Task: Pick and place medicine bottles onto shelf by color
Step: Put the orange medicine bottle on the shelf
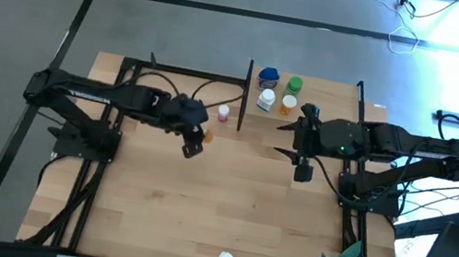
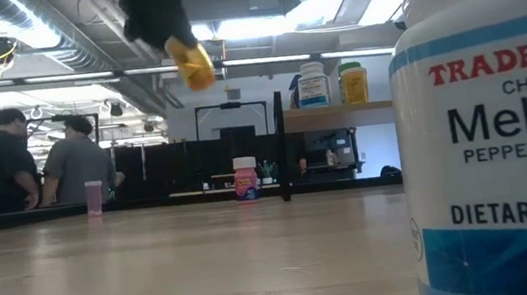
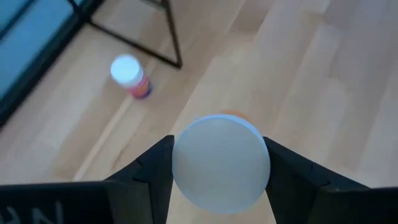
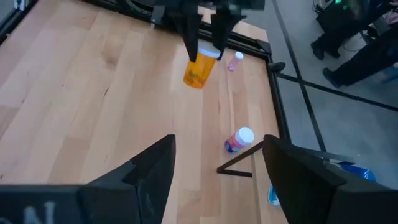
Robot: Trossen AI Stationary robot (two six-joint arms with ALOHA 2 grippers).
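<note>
Light wooden tabletop (image 1: 225, 212) was observed beneath both dark arms. The left gripper (image 1: 192, 144) was found pinching a translucent orange pill bottle with white cap (image 4: 200, 67), hanging clear of the table. Because only the cap end was gripped, slippage or swinging was judged possible, also a knock against the black-framed wooden shelf (image 1: 333, 95) beyond the gripper. The right gripper (image 1: 302, 166) was spread, empty, well apart. Counted: four bottles on the shelf, two pink bottles near the gripper, one held.
</note>
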